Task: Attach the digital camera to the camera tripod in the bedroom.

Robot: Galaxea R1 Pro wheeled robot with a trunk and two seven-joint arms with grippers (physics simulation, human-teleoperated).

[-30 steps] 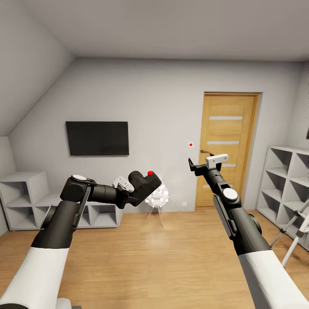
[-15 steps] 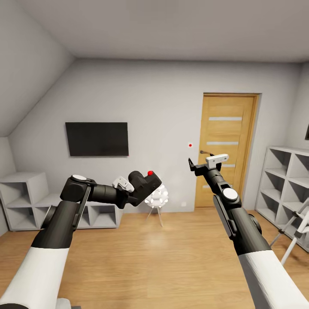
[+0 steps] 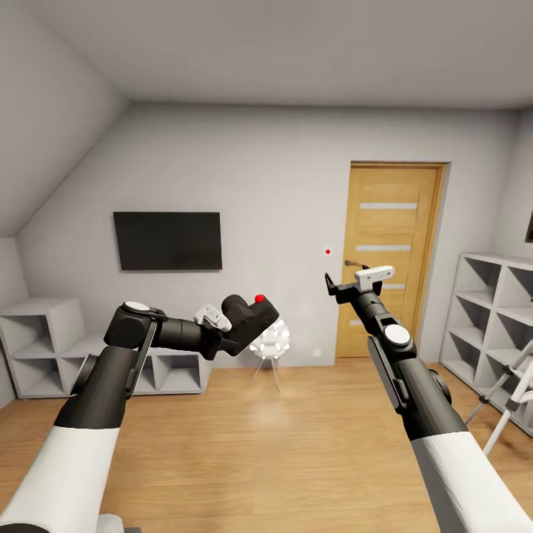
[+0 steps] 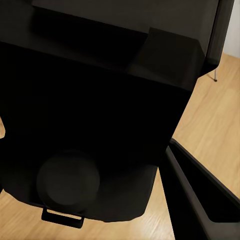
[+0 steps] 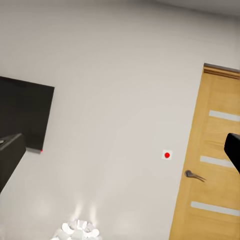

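Change: across the last second the head view slides slightly rightward, so the camera tripod (image 3: 511, 392) shifts a little in the picture; both arms keep their pose relative to the camera. The camera moved, not the things.
Meaning: a judgement, the robot is turning toward the tripod; the carry is under way and attaching has not begun.
Digital camera (image 3: 250, 320): in the left gripper (image 3: 231, 332), pinched between its fingers, raised at chest height in front of the trunk.
Camera pointing: red button on top, body roughly upright; the lens barrel appears to slant up and back toward the left arm, and the body's long axis seems to run along the fingers. In the left wrist view the dark body (image 4: 95, 115) crowds the fingers, a round knob facing the lens.
Right gripper (image 3: 342, 285): fingers spread, holding nothing, aimed at the wall between the television (image 3: 168, 240) and the oak door (image 3: 391, 255).
Tripod location: well off to the right of the right fingers, by the white cube shelves (image 3: 485, 326), partly cut by the picture's edge.
Beyond the left fingers: a white ball-cluster lamp (image 3: 269, 345) on the wood floor (image 3: 259, 444).
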